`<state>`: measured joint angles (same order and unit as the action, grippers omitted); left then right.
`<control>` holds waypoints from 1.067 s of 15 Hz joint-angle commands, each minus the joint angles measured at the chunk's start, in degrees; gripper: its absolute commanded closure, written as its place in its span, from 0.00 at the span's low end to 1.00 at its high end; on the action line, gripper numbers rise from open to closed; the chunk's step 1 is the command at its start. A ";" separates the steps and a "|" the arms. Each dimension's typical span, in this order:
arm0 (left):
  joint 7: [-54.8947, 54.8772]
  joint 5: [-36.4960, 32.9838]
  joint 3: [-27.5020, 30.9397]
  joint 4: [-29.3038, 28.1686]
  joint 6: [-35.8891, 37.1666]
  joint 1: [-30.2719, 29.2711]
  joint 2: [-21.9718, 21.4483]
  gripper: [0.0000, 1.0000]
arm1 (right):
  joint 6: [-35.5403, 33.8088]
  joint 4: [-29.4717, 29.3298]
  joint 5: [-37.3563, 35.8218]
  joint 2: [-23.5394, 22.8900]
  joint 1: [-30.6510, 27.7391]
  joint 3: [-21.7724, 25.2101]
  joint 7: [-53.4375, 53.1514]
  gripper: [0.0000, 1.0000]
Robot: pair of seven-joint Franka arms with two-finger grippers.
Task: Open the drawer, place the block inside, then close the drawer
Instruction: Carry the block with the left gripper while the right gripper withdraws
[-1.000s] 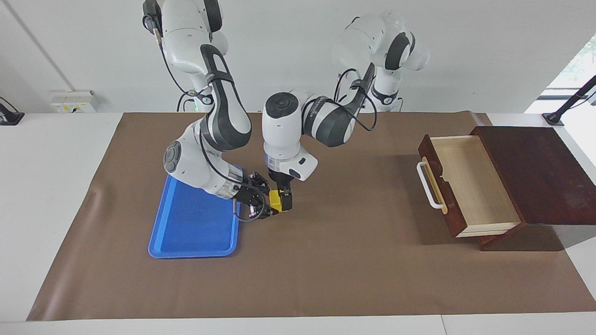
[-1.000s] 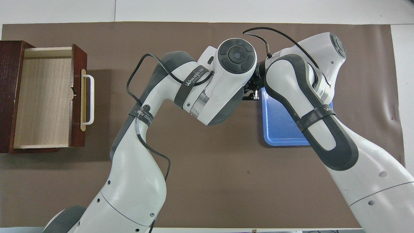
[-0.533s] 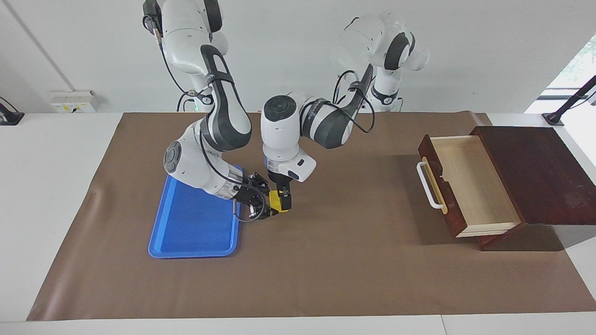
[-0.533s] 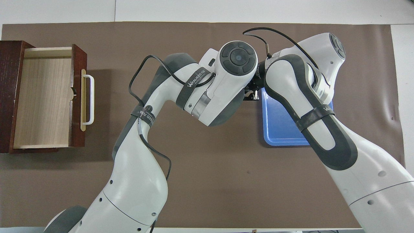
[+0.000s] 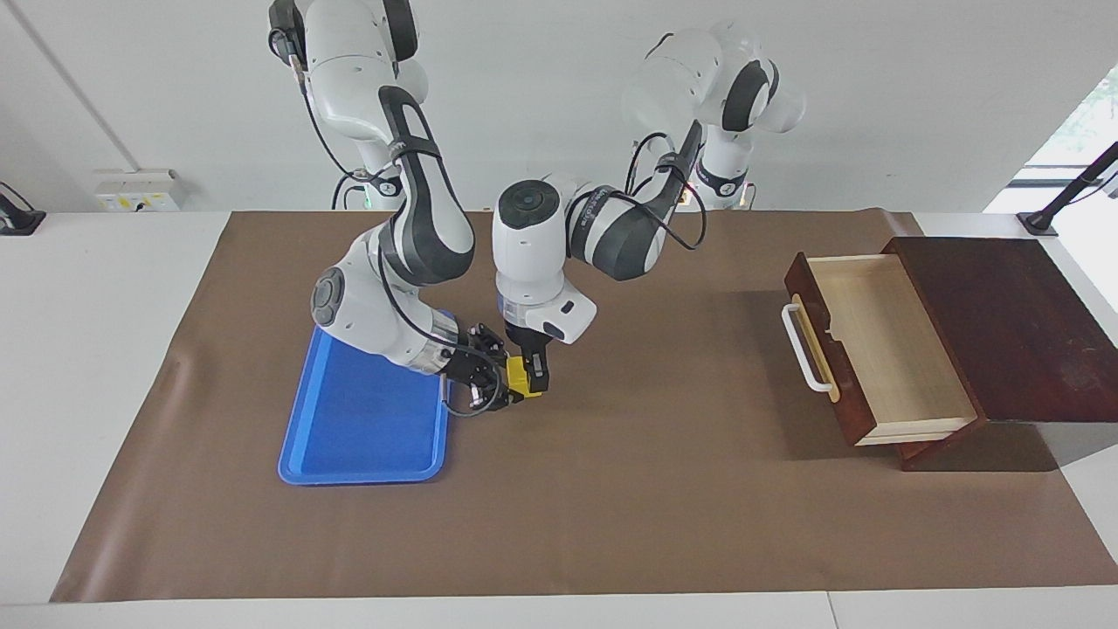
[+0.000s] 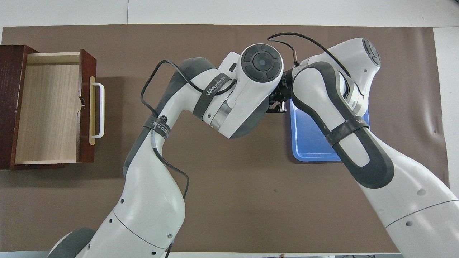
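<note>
The yellow block (image 5: pixel 519 378) hangs just above the brown mat beside the blue tray's corner. My right gripper (image 5: pixel 506 383) reaches in from the tray's side and is shut on the block. My left gripper (image 5: pixel 529 374) comes straight down from above and is shut on the same block. In the overhead view the left arm's wrist hides the block, and only a bit of the right gripper (image 6: pixel 278 106) shows. The drawer (image 5: pixel 882 345) stands pulled open at the left arm's end of the table, its pale inside bare, also seen in the overhead view (image 6: pixel 46 111).
A flat blue tray (image 5: pixel 358 428) lies under the right arm's forearm toward the right arm's end of the table. The drawer's white handle (image 5: pixel 803 348) points toward the middle of the mat. The dark wooden box (image 5: pixel 1004 323) stands at the table's end.
My left gripper's fingers have closed onto the block that the right gripper holds. Both arms shifted only slightly; the block stayed in place.
</note>
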<state>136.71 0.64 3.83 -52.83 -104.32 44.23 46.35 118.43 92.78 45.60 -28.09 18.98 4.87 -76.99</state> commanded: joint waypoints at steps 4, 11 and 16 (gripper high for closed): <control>0.76 -0.73 0.48 -1.31 1.75 0.77 -1.08 1.00 | 0.84 -0.41 -0.60 -0.21 -1.75 0.23 -1.94 0.00; -4.06 -0.29 -0.31 -5.60 6.84 -6.34 -13.02 1.00 | -7.85 0.03 -8.40 2.86 -11.93 0.49 8.21 0.00; -19.59 -0.12 0.04 -11.58 15.79 -11.96 -20.23 1.00 | -10.76 -0.40 -23.50 9.71 -12.74 0.49 22.91 0.00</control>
<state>123.49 0.52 4.24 -58.43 -91.07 34.83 30.57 108.88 91.84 28.73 -22.39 5.94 5.79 -58.60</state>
